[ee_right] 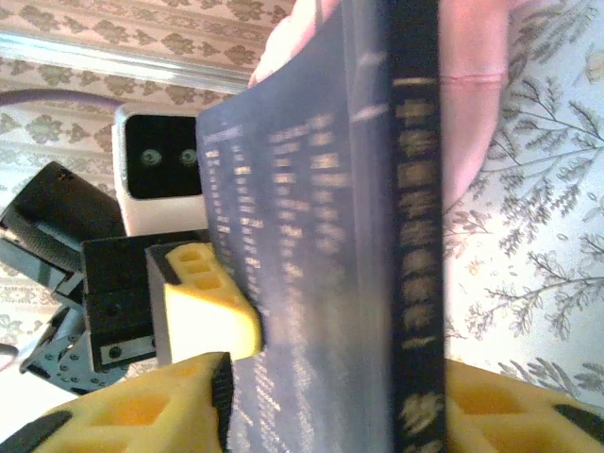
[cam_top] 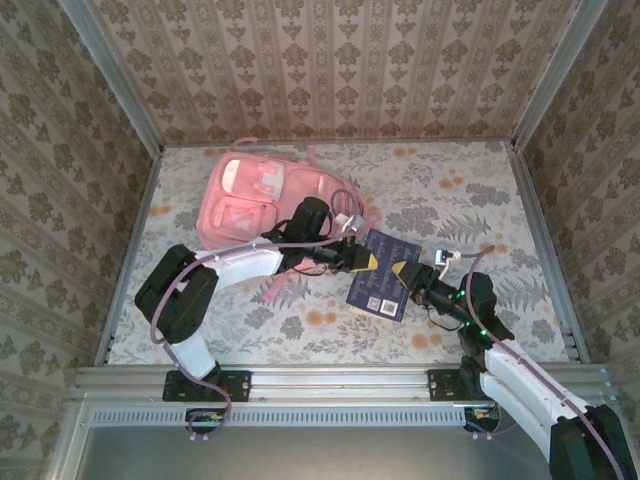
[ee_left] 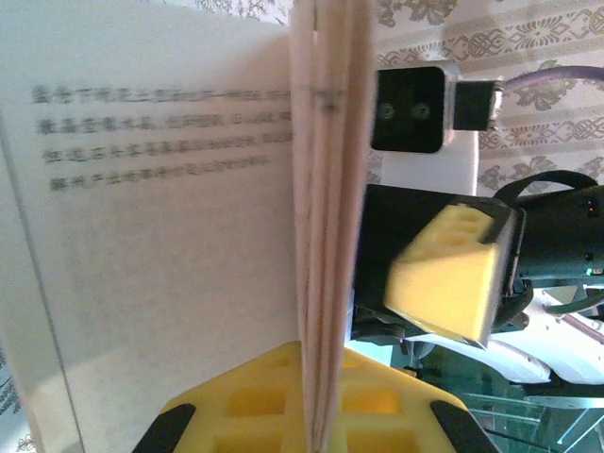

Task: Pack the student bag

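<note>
Patterned wallpaper [cam_top: 330,60] closes off three sides of my workspace, and the bench [cam_top: 500,200] wears a fern-and-flower print. At the far left of it lies the student bag [cam_top: 250,200], a pink backpack lying flat with its pale front panels facing up and a strap trailing toward the near side.

My left arm reaches in from the near left. Its left hand [cam_top: 362,260] is clenched on the left edge of a dark blue book [cam_top: 380,285]. In the left wrist view the pale page block runs straight up between my yellow fingers [ee_left: 236,406], with a printed page to the left.

The book is over mid-bench, just right of the bag, cover up. It is held clear of the bench.

On its right edge, the right hand [cam_top: 403,272] is closing around the book.
</note>
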